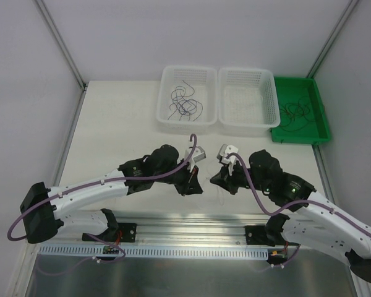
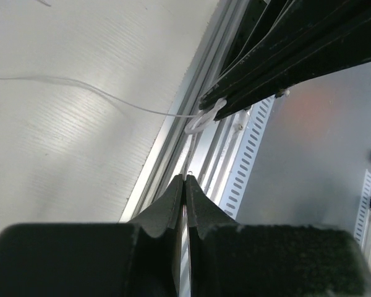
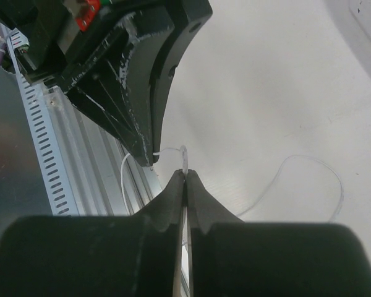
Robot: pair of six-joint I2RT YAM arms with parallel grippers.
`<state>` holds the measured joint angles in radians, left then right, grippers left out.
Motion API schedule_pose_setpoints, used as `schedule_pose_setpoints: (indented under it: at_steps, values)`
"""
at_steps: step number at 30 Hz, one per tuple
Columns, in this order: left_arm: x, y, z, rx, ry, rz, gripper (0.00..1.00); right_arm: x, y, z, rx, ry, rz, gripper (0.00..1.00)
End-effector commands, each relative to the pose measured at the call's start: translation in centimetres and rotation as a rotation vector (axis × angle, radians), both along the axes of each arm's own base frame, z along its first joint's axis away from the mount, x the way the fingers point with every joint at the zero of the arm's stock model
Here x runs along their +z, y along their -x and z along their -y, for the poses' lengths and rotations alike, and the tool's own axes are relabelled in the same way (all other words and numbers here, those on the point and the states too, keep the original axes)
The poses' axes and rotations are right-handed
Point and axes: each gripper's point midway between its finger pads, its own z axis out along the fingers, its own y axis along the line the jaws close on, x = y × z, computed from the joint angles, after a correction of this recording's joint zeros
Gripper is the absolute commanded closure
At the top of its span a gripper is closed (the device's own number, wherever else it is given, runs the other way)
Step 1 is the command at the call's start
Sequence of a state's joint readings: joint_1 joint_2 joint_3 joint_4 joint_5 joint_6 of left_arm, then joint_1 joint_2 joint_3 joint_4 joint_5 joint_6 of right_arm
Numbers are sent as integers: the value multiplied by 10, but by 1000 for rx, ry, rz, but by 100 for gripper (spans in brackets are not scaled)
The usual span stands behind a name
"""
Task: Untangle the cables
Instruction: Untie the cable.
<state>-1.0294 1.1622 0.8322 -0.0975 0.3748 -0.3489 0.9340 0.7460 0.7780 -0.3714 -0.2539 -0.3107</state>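
Where the two arms meet well above the table [image 1: 123, 124], the left jaws are pressed tight together and pinch a pale cable [image 2: 203, 122] right at their tip. The right jaws are pressed together too, and they pinch the same pale cable just beside the left ones, tip near tip. Between the two tips the pale cable makes a little white loop. From there it goes out in a long, soft curve that hangs from the jaws. It is very thin and hard to see from above. Near the jaws a shiny metal rail [image 1: 191, 226] lies along the near edge of the table. The left arm [image 1: 93, 189] reaches in from the left and the right arm [image 1: 321, 213] reaches in from the right, each with a thick purple wire [image 1: 194, 141] along it. Far from the jaws, at the back of the table, three things stand in a row, close side by side. The left white basket [image 1: 164, 117] has a curly bunch of dark cables [image 1: 184, 104] in it. The right white basket [image 1: 244, 127] stands in the middle. The green tray [image 1: 318, 133] on the right holds a second dark bunch [image 1: 297, 112], loose and looping. Plain grey walls [image 1: 173, 31] stand around the table on three sides
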Motion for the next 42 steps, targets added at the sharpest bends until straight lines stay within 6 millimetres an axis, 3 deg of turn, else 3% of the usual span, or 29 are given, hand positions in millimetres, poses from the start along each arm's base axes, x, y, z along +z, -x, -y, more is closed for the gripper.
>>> schedule_pose_setpoints:
  at_steps: [1, 8, 18, 23, 25, 26, 27, 33, 34, 36, 37, 39, 40, 41, 42]
  values:
    - [11, 10, 10, -75, 12, 9, 100, 26, -1, -4, 8, -64, 50, 99]
    - [25, 6, 8, -56, 33, 69, 100, 6, 8, -9, 70, -8, -13, 99]
    - [17, 2, 13, -46, -1, 48, 100, 9, 13, -18, 103, -26, -22, 99]
    - [17, -26, -3, 175, -22, 87, 97, 2, 4, -12, 35, -18, 4, 99]
    - [28, -35, -7, 253, 34, 103, 96, 6, 0, -10, -5, -47, 17, 99]
    - [18, -35, -11, 282, 36, 89, 94, 8, -4, -8, -30, -62, 27, 99]
    - [18, -35, -12, 295, 59, 89, 86, 7, -4, -7, -42, -74, 28, 99]
    - [41, -37, -14, 340, 317, 151, 48, 11, -11, -10, -110, -167, 11, 99]
    - [34, -37, -16, 337, 320, 163, 44, 15, -11, -12, -114, -191, 11, 99]
    - [47, -36, -15, 321, 397, 206, 42, 15, -11, -14, -111, -202, 3, 99]
    - [41, -31, -15, 289, 409, 215, 41, 15, -10, -15, -106, -212, 0, 99]
    - [56, -29, -14, 275, 501, 255, 41, 16, -9, -17, -105, -226, -8, 99]
    - [48, -27, -16, 269, 505, 265, 41, 17, -9, -17, -106, -239, -7, 99]
    - [58, -27, -16, 265, 561, 290, 41, 18, -8, -18, -105, -251, -15, 99]
    - [52, -28, -17, 271, 557, 301, 41, 19, -8, -20, -99, -261, -14, 99]
